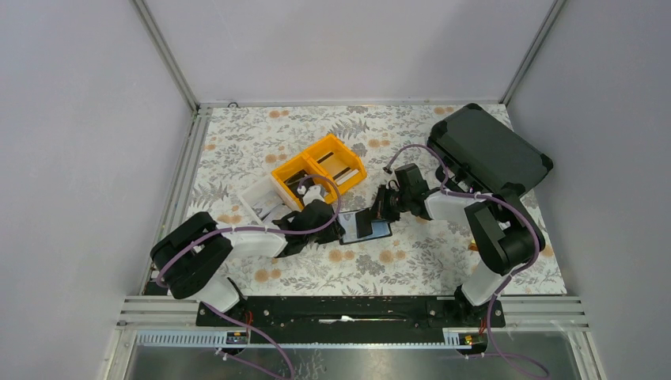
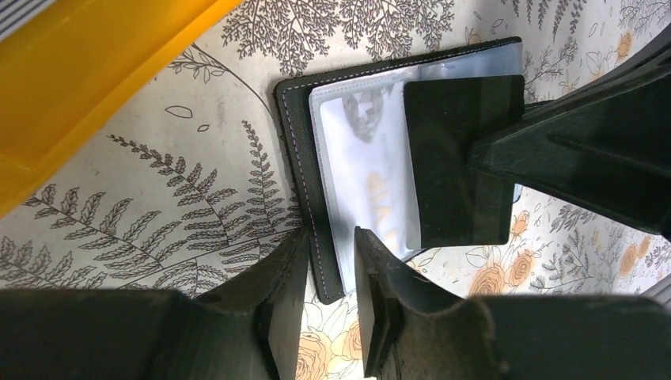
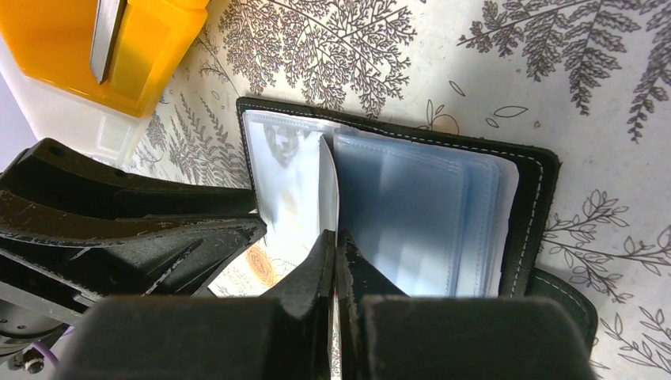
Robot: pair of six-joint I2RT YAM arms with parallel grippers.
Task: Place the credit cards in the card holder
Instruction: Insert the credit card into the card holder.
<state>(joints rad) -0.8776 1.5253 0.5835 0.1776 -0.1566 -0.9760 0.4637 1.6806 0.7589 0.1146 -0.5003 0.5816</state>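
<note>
The card holder (image 1: 365, 226) lies open on the floral mat, black outside with clear and light-blue pockets (image 3: 411, 214). My right gripper (image 3: 335, 236) is shut on a dark credit card. The card stands edge-on (image 3: 333, 182) over the holder's middle fold. In the left wrist view it is a dark rectangle (image 2: 463, 158) lying over the pockets. My left gripper (image 2: 331, 265) is mostly shut, and its fingers straddle the near corner of the holder's black cover (image 2: 305, 190). Another card (image 3: 107, 32) stands in the yellow bin.
A yellow bin (image 1: 320, 168) and a white bin (image 1: 259, 202) sit just behind the left gripper (image 1: 336, 227). A large black hard case (image 1: 487, 150) lies at the back right, behind the right arm. Metal rails run along the left and near edges.
</note>
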